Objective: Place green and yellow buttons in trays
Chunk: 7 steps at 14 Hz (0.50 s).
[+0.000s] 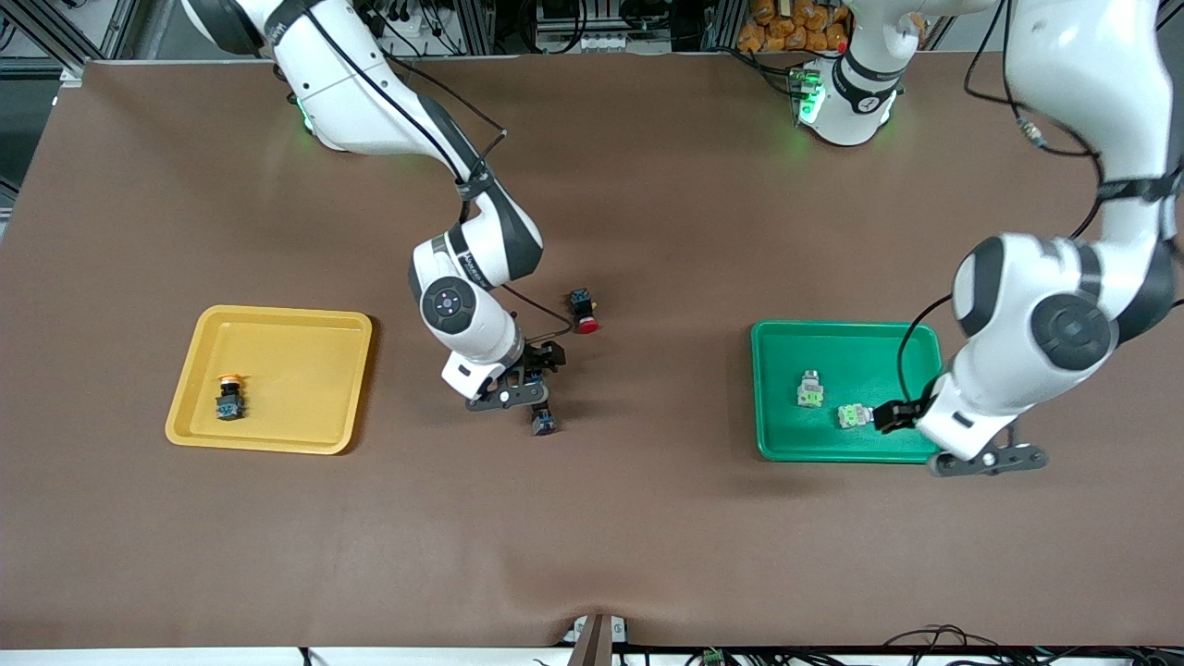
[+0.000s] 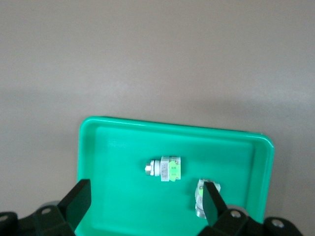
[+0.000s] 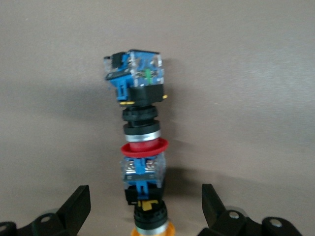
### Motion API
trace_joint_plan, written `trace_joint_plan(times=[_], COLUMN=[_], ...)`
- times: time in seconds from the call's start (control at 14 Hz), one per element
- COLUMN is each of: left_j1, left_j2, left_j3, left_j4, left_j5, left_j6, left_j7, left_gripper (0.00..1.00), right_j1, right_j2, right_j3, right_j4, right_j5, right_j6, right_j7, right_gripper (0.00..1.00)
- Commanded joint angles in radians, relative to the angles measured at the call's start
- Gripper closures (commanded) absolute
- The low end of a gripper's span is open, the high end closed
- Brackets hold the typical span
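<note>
A yellow tray [image 1: 277, 326] at the right arm's end holds one dark button with an orange-yellow cap [image 1: 229, 396]. Another yellow-capped button [image 3: 145, 196] lies on the mat mid-table, its blue body [image 1: 543, 423] showing. My right gripper [image 1: 544, 398] [image 3: 146, 201] is open and straddles it without touching. The green tray [image 1: 786, 435] [image 2: 123, 142] at the left arm's end holds two pale switches with green faces [image 1: 810, 389] [image 1: 853, 416]. My left gripper [image 1: 890, 416] [image 2: 145, 196] hangs open over this tray. One of its fingers [image 2: 212, 204] partly covers the nearer switch [image 2: 201, 196]; the other switch [image 2: 167, 168] lies free.
A red-capped push button [image 1: 583, 310] [image 3: 142, 98] lies on the brown mat just farther from the front camera than the right gripper, in line with the yellow-capped button. Open mat stretches between the two trays.
</note>
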Motion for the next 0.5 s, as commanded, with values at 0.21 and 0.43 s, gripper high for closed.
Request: trace_joint_plan(times=[0.21, 0.43], left_j1=[-0.004, -0.003], left_j2=[-0.294, -0.373], left_j3=[-0.029, -0.024], left_j4=[-0.035, -0.041], left_j5=[-0.033, -0.098], left_j6=[-0.316, -0.388], left_j7=[0.065, 0.119], left_gripper=[0.0, 0.0], right_j1=[0.021, 0.018], right_j2=[0.009, 0.008], right_j3=[-0.008, -0.008], right_j4=[-0.016, -0.019], right_j5=[0.015, 0.015], right_j6=[0.019, 0.021], right_j7=[0.01, 0.009], right_gripper=[0.77, 1.0])
